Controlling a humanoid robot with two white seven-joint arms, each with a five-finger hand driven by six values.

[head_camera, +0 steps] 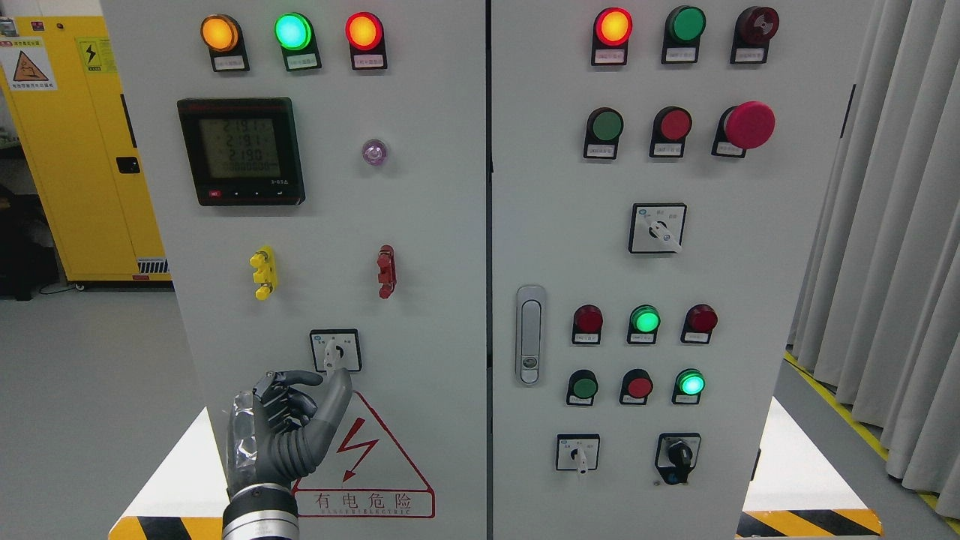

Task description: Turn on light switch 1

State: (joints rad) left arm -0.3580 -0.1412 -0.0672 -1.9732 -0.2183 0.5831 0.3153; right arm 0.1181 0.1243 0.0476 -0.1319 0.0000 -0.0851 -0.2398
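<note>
The left hand (pixel 289 427) is up in front of the gray cabinet door (pixel 330 225). Its fingers (pixel 289 394) are bent in toward the palm and hold nothing. The thumb (pixel 335 394) sticks up on its own.

The small switch (pixel 335 350) in the square black frame is just above the thumb tip. That is probably light switch 1, since the hand is reaching for it, though no label can be read from here. Its white knob points down. The thumb tip looks like it is touching the bottom of the knob, but it is hard to be sure; it may be just in front of it.

Below the fingers and to their right is the red warning triangle (pixel 360 457). Up above the fingers are the yellow handle (pixel 264 272) and the red handle (pixel 386 271). The green light (pixel 292 31) glows far above them.

To do this step well, the hand should go up a little so the thumb and one finger sit on both sides of the knob. Then pinch it gently and turn it slowly. A push with only the thumb could slip off. Stop when the knob clicks to its new spot.

The right hand does not show.
</note>
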